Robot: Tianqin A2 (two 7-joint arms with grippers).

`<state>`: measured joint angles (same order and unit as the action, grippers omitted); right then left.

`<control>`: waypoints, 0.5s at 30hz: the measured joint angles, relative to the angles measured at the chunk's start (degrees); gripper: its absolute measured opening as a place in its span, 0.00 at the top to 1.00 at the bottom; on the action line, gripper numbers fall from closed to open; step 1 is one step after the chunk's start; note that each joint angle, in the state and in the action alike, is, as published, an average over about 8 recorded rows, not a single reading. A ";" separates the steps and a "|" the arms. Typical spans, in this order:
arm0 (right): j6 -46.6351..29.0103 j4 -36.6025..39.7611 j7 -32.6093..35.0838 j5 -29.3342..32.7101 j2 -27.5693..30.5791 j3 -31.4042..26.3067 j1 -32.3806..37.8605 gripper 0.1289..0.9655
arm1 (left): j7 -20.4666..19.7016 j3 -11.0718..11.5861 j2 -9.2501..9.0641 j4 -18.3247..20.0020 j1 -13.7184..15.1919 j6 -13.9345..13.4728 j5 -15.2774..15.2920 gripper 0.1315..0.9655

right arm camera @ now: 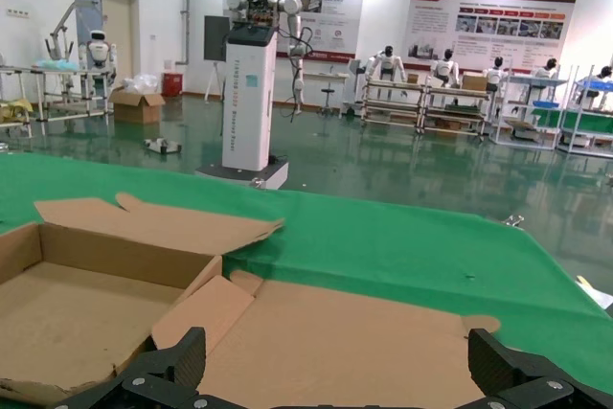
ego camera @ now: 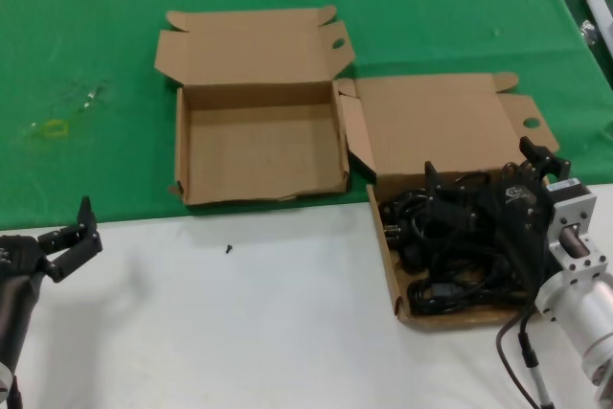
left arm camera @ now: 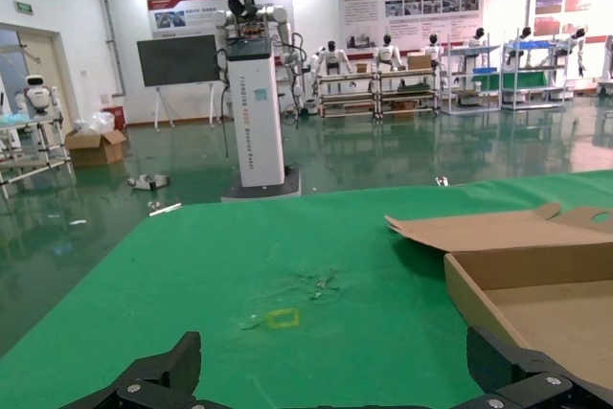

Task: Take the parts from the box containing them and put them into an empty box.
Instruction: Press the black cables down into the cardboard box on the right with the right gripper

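Note:
The empty box (ego camera: 261, 146) lies open on the green cloth at centre, its lid folded back. The box containing the parts (ego camera: 387, 237) sits to its right, across the edge of the cloth and the white table. Black coiled power cords (ego camera: 450, 251) fill it. My right gripper (ego camera: 487, 171) is open and hovers over the cords, holding nothing. In the right wrist view the gripper (right arm camera: 340, 366) faces that box's lid (right arm camera: 364, 342), with the empty box (right arm camera: 67, 313) beside it. My left gripper (ego camera: 77, 237) is open and empty at the near left; it also shows in the left wrist view (left arm camera: 335, 371).
A small yellow loop (ego camera: 53, 127) and some clear scraps lie on the green cloth (ego camera: 96, 45) at the left; the loop also shows in the left wrist view (left arm camera: 283, 318). A tiny dark speck (ego camera: 229, 248) lies on the white table (ego camera: 239, 332). The empty box's corner (left arm camera: 546, 304) shows in the left wrist view.

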<state>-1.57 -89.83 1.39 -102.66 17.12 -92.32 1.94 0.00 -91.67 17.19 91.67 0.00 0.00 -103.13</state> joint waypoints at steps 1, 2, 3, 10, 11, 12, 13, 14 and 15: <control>0.00 0.00 0.00 0.00 0.00 0.00 0.00 0.00 | 0.00 0.00 0.00 0.00 0.00 0.00 0.00 0.00; 0.00 0.00 0.00 0.00 0.00 0.00 0.00 0.00 | 0.00 0.00 0.00 0.00 0.00 0.00 0.00 0.00; 0.00 0.00 0.00 0.00 0.00 0.00 0.00 0.00 | 0.00 0.00 0.00 0.00 0.00 0.00 0.00 0.00; 0.00 0.00 0.00 0.00 0.00 0.00 0.00 0.00 | 0.00 0.00 0.00 0.00 0.00 0.00 0.00 0.00; 0.00 0.00 0.00 0.00 0.00 0.00 0.00 0.00 | 0.00 0.00 0.00 0.00 0.00 0.00 0.00 0.00; 0.00 0.00 0.00 0.00 0.00 0.00 0.00 0.00 | 0.00 0.00 0.00 0.00 0.00 0.00 0.00 0.00; 0.00 0.00 0.00 0.00 0.00 0.00 0.00 0.00 | 0.00 0.00 0.00 0.00 0.00 0.00 0.00 0.00; 0.00 0.00 0.00 0.00 0.00 0.00 0.00 0.00 | 0.00 0.00 0.00 0.00 0.00 0.00 0.00 0.00; 0.00 0.00 0.00 0.00 0.00 0.00 0.00 0.00 | 0.00 0.00 0.00 0.00 0.00 0.00 0.00 0.01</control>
<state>-1.57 -89.83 1.39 -102.66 17.12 -92.32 1.94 0.00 -91.67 17.19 91.67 0.00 0.00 -103.13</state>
